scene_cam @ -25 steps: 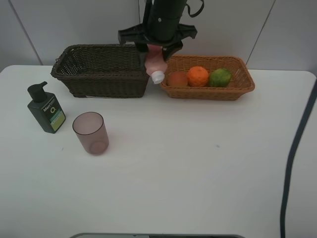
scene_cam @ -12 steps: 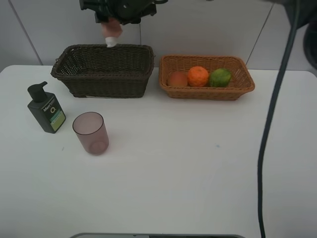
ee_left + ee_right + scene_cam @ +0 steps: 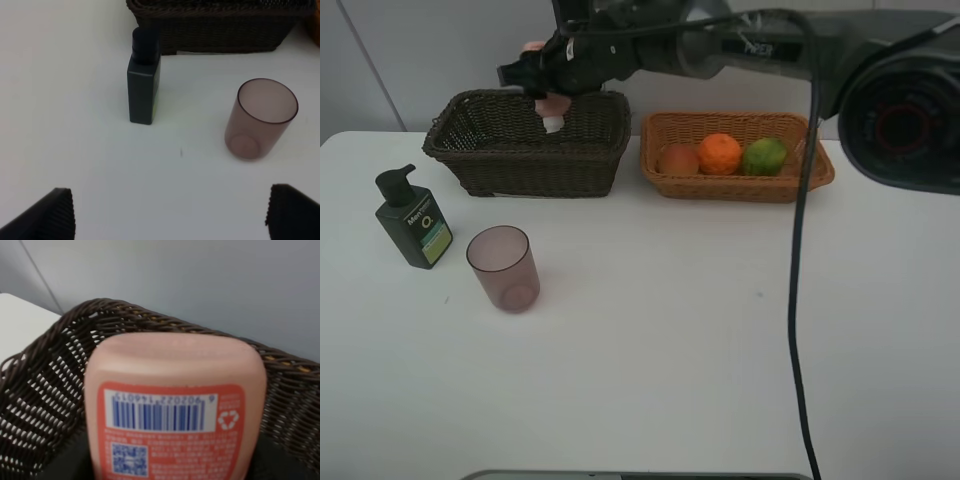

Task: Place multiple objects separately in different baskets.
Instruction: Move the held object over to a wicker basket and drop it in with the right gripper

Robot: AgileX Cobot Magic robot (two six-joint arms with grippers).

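Observation:
My right gripper is shut on the pink squeeze tube, held cap-down over the dark brown basket, its white cap below the rim. The right wrist view shows the tube's barcode side close up, with that basket's weave behind it. The tan basket holds a red-orange fruit, an orange and a lime. On the table stand the dark green pump bottle and the mauve cup. My left gripper hangs open above the table, near the bottle and cup.
The right arm stretches across the back of the table above both baskets, and its black cable hangs down over the table's right half. A wall stands right behind the baskets. The dark basket's front wall lies just beyond the bottle.
My right gripper has carried the tube from between the two baskets up and left, then down, so the cap now dips into the dark basket. Nothing else has moved.

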